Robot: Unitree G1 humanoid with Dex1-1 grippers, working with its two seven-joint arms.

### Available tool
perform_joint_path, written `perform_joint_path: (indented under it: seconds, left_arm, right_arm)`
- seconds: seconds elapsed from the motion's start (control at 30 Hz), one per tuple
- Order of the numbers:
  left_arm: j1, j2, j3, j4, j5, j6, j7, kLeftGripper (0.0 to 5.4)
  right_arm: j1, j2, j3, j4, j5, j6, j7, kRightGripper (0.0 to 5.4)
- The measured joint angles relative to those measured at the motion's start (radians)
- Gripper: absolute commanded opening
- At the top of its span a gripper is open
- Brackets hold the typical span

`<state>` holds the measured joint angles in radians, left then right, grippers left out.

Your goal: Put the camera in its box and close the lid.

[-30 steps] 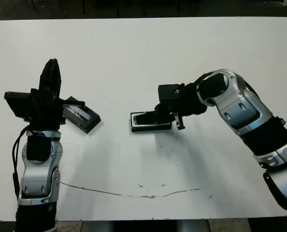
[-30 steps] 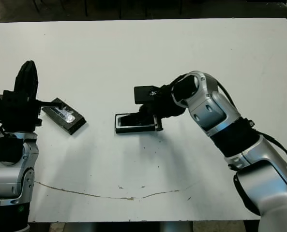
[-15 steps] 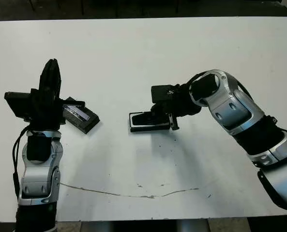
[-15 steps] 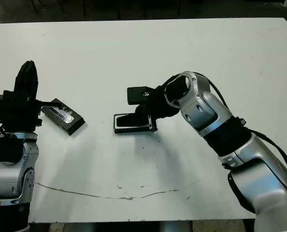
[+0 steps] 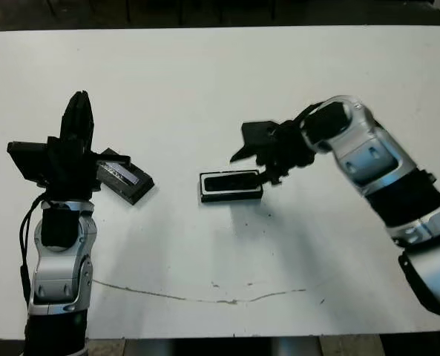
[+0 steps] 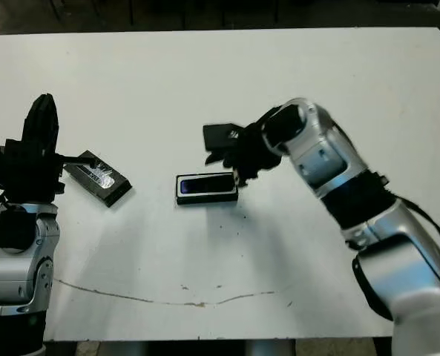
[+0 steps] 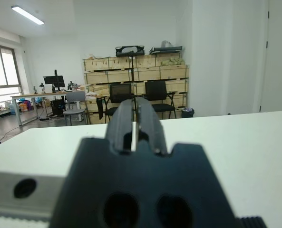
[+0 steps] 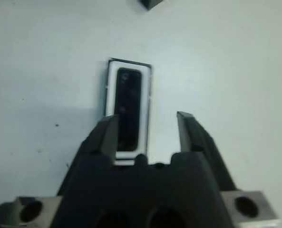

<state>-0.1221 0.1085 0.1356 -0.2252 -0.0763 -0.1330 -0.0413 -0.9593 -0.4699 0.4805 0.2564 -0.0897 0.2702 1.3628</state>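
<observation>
Lying in box (image 5: 231,186), camera (image 6: 207,185) just beside spread right end effector (image 8: 148,130).

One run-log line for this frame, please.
camera: in box | lid: off, on table | right gripper: open, above box | left gripper: shut, raised

One white table (image 5: 220,74) carries one black camera (image 5: 231,183) inside one box (image 5: 202,194), plus one separate lid (image 5: 125,178). Two robot grippers are visible.
</observation>
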Motion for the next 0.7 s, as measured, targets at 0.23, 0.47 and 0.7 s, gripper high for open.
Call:
perform_joint_path:
  seconds: [0.23,0.47,0.7]
  left_arm:
    - [0.0,0.0,-0.001,0.0,0.002,0.0,0.0,0.0]
    - [0.0,0.0,-0.001,-0.001,0.002,0.0,0.0,0.0]
    - [0.0,0.0,0.002,0.003,0.001,-0.002,0.0,0.0]
  right_arm:
    - [-0.022,-0.021,-0.081,0.013,0.047,-0.01,0.004,4.18]
    - [-0.037,-0.045,-0.174,-0.005,0.105,0.035,-0.021,5.39]
    - [0.199,0.009,-0.402,-0.284,0.184,0.116,-0.414,4.89]
